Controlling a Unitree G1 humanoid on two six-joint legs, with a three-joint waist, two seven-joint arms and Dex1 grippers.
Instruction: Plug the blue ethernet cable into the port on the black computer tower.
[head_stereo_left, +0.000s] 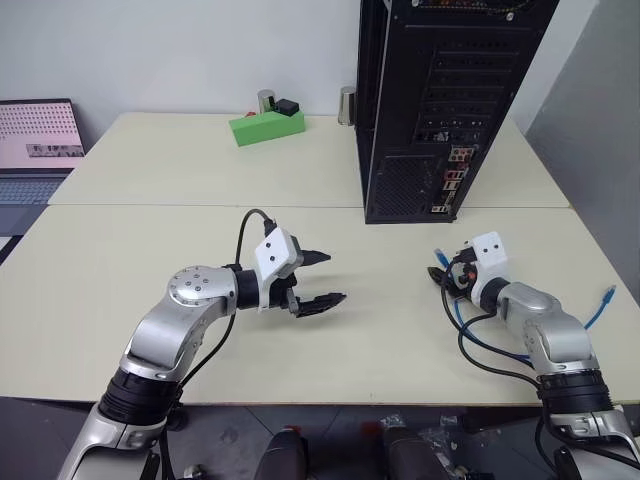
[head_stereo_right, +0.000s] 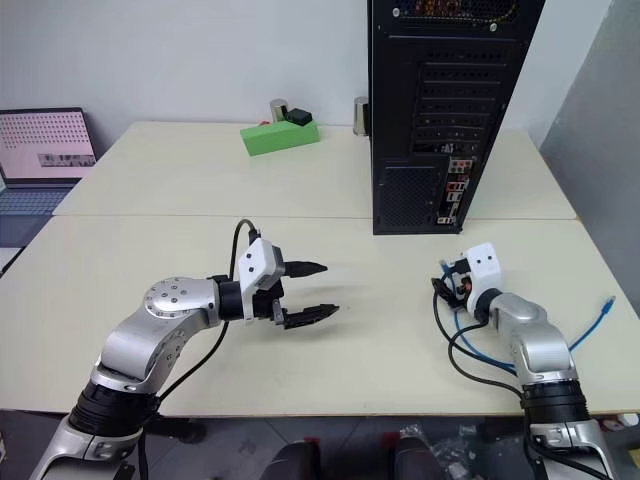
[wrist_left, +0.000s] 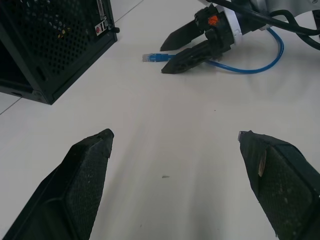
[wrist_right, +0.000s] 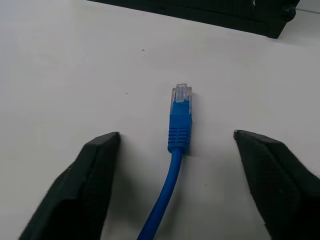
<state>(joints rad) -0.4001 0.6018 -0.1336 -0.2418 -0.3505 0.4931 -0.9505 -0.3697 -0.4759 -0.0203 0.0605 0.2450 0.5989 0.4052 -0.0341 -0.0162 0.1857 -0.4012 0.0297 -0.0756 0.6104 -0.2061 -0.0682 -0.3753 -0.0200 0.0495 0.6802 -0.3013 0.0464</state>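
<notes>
We see the right gripper (wrist_right: 176, 145), jaws wide, straddling the cable (wrist_right: 179, 125) plug; tower (head_stereo_left: 440, 100) at twelve o'clock. Left gripper (head_stereo_left: 322, 280) wide, empty. No legible writing.

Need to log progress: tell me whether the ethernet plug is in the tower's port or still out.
Out. The blue ethernet cable lies with its plug on the table, between the open right gripper, short of the black computer tower.

Office or lab: desks (head_stereo_left: 200, 180), laptop (head_stereo_left: 38, 140)
</notes>
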